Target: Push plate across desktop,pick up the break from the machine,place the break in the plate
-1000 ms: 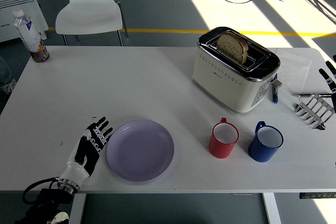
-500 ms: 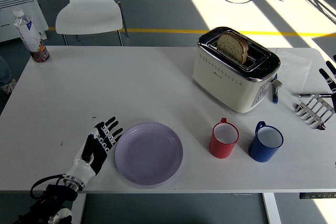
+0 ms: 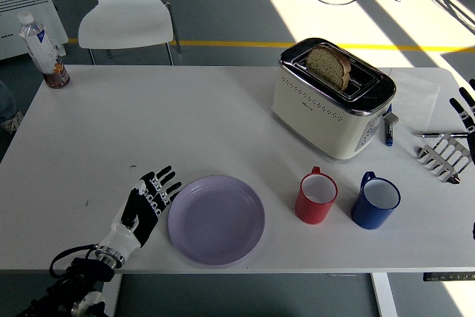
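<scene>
I see the lilac plate (image 3: pixel 216 219) lying flat near the table's (image 3: pixel 185 124) near edge, left of the middle. My left hand (image 3: pixel 145 203) lies flat against the plate's left rim, its fingers (image 3: pixel 165 183) straight and slightly spread, gripping nothing. The slice of bread (image 3: pixel 329 66) stands upright in the slot of the cream toaster (image 3: pixel 332 99), which sits toward the far right of the table, well apart from the plate. Between them, nearer the front edge, a red mug (image 3: pixel 317 197) stands just beside a blue mug (image 3: pixel 375 200). A metal toast rack (image 3: pixel 445 157) sits at the right edge, and my right hand (image 3: pixel 464 106) shows only as fingertips at that edge; I cannot tell how it is held. A plastic bottle (image 3: pixel 42 49) stands at the far left corner. A white chair (image 3: pixel 123 7) is beyond the far edge.
</scene>
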Robot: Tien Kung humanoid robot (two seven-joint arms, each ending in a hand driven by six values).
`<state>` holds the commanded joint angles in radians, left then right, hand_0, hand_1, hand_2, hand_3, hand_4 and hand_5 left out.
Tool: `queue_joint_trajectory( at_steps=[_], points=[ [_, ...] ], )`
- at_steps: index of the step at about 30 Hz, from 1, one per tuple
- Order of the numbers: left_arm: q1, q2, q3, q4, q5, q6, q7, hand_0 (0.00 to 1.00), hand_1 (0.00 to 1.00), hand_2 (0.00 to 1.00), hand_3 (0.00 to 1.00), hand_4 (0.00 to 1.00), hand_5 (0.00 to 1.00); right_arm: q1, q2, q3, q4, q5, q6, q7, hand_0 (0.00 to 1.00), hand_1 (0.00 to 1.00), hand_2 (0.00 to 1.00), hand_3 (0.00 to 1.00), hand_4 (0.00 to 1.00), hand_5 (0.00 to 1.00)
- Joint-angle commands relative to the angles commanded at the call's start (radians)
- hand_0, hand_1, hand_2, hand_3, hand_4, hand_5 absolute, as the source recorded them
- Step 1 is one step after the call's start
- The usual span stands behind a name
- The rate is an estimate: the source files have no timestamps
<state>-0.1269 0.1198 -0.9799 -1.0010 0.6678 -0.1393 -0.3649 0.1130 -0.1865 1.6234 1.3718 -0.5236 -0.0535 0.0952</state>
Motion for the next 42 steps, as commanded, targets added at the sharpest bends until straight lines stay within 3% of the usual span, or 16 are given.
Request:
queue_joint_trajectory(
  at_steps=[16,19,22,27,30,34,37,38,39,42],
  points=[
    [-0.031,-0.006,0.023,0.028,-0.014,-0.016,0.011,0.842,0.881,0.941,0.906,0.506,0.998,-0.002,0.003,-0.001,0.000,0.000,0.000,0.000,0.781,0.752,0.754,0.766,0.508,0.621],
    [-0.029,-0.006,0.019,0.026,-0.010,-0.008,0.008,0.842,0.881,0.941,0.906,0.506,0.998,-0.002,0.004,-0.001,0.000,-0.001,0.000,0.000,0.781,0.752,0.754,0.766,0.508,0.621],
    [-0.020,-0.012,-0.008,0.012,0.023,0.032,-0.010,0.833,0.876,0.937,0.901,0.510,0.998,-0.001,0.004,0.000,0.003,-0.002,-0.001,0.000,0.781,0.752,0.753,0.766,0.509,0.620],
    [0.019,-0.048,-0.141,-0.029,0.115,0.091,-0.015,0.829,0.871,0.932,0.893,0.510,0.998,0.003,-0.004,-0.008,0.018,-0.013,-0.004,-0.001,0.781,0.752,0.753,0.766,0.508,0.619],
    [0.036,-0.069,-0.249,-0.070,0.156,0.100,0.002,0.829,0.871,0.932,0.893,0.510,0.998,0.015,-0.018,-0.015,0.023,-0.060,-0.020,-0.003,0.781,0.752,0.753,0.766,0.508,0.619],
    [0.044,-0.077,-0.374,-0.113,0.168,0.096,0.038,0.826,0.868,0.929,0.889,0.511,0.998,0.055,-0.053,-0.049,0.021,-0.134,-0.045,-0.008,0.782,0.753,0.754,0.766,0.514,0.592],
    [0.047,-0.068,-0.464,-0.151,0.140,0.083,0.062,0.826,0.868,0.929,0.889,0.511,0.998,0.123,-0.107,-0.108,0.001,-0.239,-0.089,-0.018,0.782,0.753,0.754,0.766,0.514,0.592],
    [0.047,-0.067,-0.481,-0.155,0.136,0.082,0.064,0.825,0.860,0.917,0.880,0.511,0.998,0.137,-0.115,-0.119,-0.002,-0.272,-0.097,-0.020,0.794,0.768,0.774,0.778,0.560,0.482],
    [0.048,-0.066,-0.491,-0.160,0.131,0.080,0.066,0.825,0.860,0.917,0.880,0.511,0.998,0.147,-0.124,-0.128,-0.007,-0.293,-0.104,-0.023,0.794,0.768,0.774,0.778,0.560,0.482],
    [0.053,-0.067,-0.569,-0.193,0.069,0.064,0.084,0.825,0.860,0.917,0.880,0.511,0.998,0.259,-0.210,-0.233,-0.056,-0.415,-0.147,-0.060,0.794,0.768,0.774,0.778,0.560,0.482]
  ],
)
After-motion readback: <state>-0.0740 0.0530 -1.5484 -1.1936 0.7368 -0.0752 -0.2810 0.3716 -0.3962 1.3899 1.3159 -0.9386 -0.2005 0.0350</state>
